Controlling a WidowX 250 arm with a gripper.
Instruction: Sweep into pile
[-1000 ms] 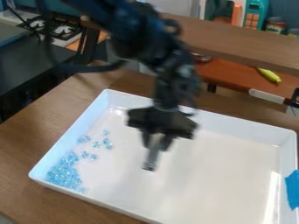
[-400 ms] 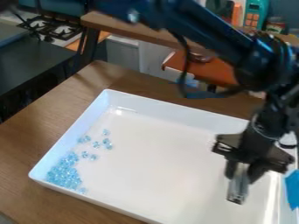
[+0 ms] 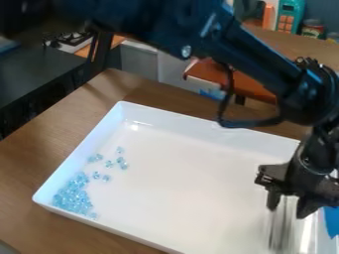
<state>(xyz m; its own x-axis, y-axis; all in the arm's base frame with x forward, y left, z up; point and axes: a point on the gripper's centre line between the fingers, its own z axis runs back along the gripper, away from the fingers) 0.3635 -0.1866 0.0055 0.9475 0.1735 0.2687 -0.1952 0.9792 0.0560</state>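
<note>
My gripper (image 3: 289, 207) is over the right side of the white tray (image 3: 198, 120), open above a shiny grey, flat tool (image 3: 285, 230) that looks blurred. Far from it, at the tray's left end, clear blue beads (image 3: 71, 199) lie clustered against the lower left corner. Several looser beads (image 3: 109, 163) are scattered just above and to the right of that cluster.
The tray stands on a brown wooden table (image 3: 39, 149). Blue tape (image 3: 331, 221) is at its right edge. Behind are an orange-brown shelf (image 3: 212, 74) and a dark counter (image 3: 33, 69) at the left.
From the tray's middle, the gripper has moved to the right side with the grey tool, then a little further right and down. The beads have not moved.
</note>
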